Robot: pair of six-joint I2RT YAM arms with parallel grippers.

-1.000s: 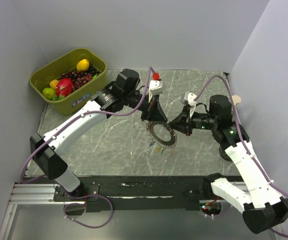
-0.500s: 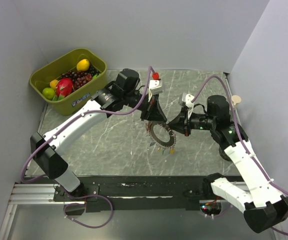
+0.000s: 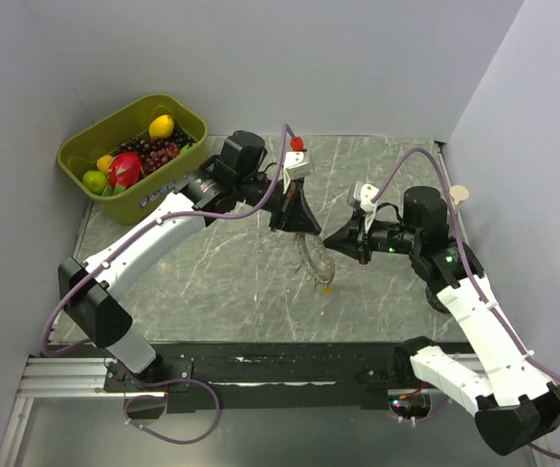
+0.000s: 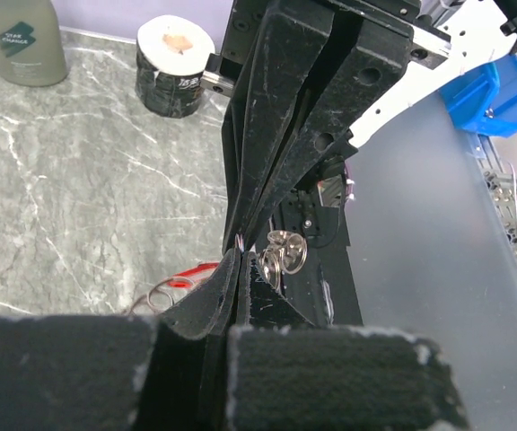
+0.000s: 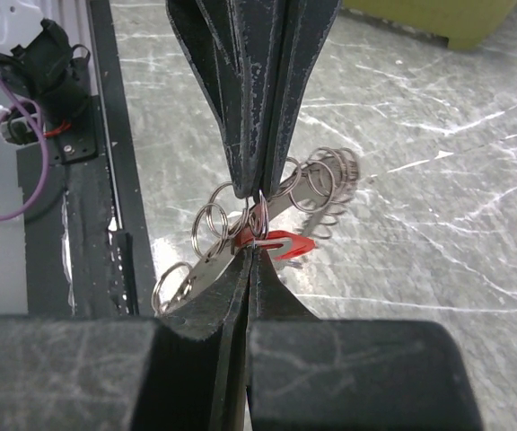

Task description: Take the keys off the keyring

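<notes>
Grey marble table (image 3: 212, 277) lies beneath both arms, which reach inward with tips nearly meeting. Left gripper (image 3: 297, 226) and right gripper (image 3: 331, 241) each pinch tight on the keyring (image 3: 315, 261), which dangles between them with a red key (image 5: 281, 242) at the right tips.

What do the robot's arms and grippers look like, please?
The left arm and right arm have white shells between black joints, and a purple cable runs along each. The left gripper and right gripper are black, with long tapered fingers, scuffed and scratched. A green light glows on the right arm.
</notes>
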